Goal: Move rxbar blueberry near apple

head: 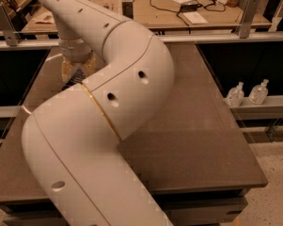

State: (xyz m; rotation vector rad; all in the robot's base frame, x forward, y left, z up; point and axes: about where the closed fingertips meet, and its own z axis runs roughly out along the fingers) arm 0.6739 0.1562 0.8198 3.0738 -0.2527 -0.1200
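Observation:
My white arm (pixel 108 102) fills the left and middle of the camera view and covers much of the brown table (pixel 202 126). My gripper (pixel 76 71) points down at the table's far left, just past the arm's elbow, and is partly hidden by the arm. A small dark patch (pixel 74 80) shows right under it; I cannot tell whether that is the rxbar blueberry. The apple is hidden or out of view.
Two small clear bottles (pixel 247 94) stand on a low shelf to the right of the table. A metal rail (pixel 216 37) runs along the far edge. Behind it is a wooden bench with cables and papers (pixel 183 4).

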